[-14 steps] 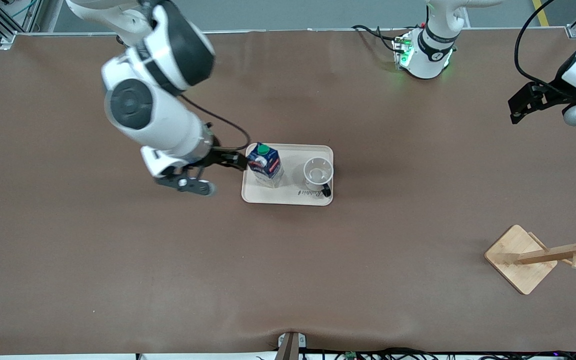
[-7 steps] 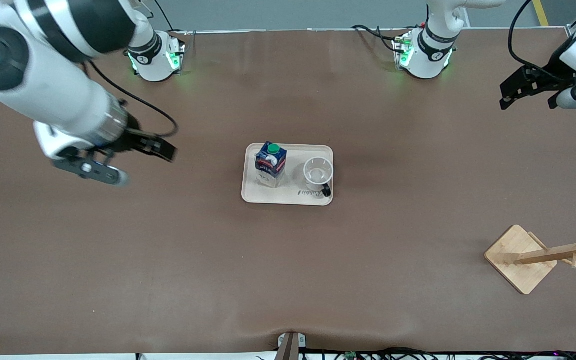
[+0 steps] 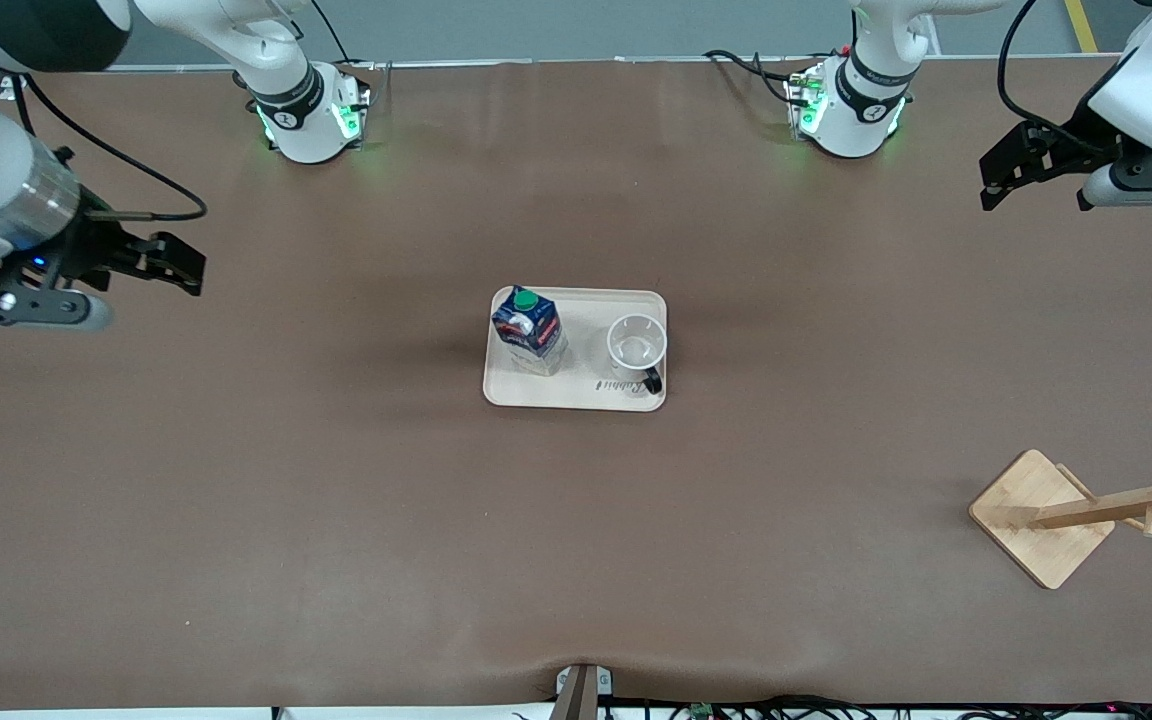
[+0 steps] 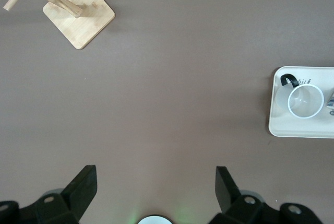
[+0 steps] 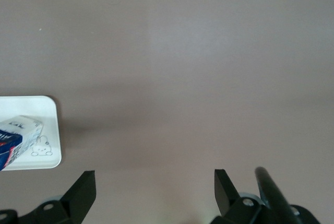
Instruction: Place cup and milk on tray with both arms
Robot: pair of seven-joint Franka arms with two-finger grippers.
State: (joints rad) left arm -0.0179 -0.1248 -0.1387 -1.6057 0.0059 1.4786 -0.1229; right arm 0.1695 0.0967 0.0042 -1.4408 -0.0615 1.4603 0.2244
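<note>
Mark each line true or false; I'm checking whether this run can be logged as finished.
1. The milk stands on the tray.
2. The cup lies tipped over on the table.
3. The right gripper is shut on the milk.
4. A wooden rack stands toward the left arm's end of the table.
1. True: the milk stands upright on the tray.
2. False: the cup sits upright on the tray, beside the milk.
3. False: the right gripper is open and empty, over bare table.
4. True: the wooden rack stands there; the left gripper is also open.
</note>
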